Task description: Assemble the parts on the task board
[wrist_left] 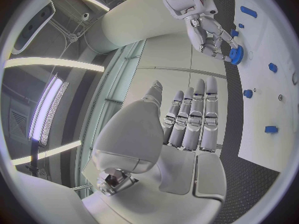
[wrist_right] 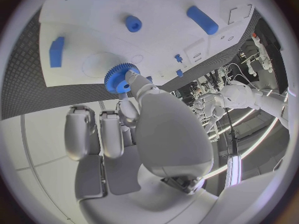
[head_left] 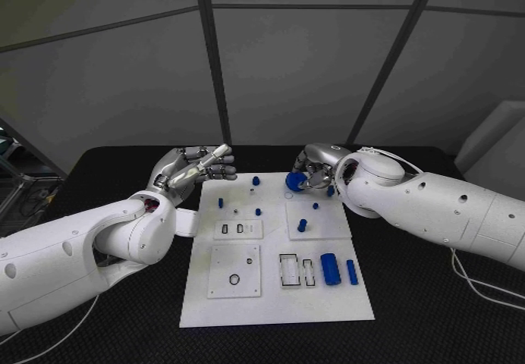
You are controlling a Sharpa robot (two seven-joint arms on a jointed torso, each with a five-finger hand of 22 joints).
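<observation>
While a blue gear (wrist_right: 120,77) is pinched at its toothed rim by the fingertips (wrist_right: 132,76) of the right hand (head_left: 314,173), it is held at the far edge of the white board (head_left: 274,299). Nothing is held by the left hand (head_left: 195,170), its fingers (wrist_left: 193,115) extended side by side beside the board's far left corner.

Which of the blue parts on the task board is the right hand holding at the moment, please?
The larger toothed blue gear, pinched by the right hand at the task board's far edge; the other blue parts lie or stand untouched.
</observation>
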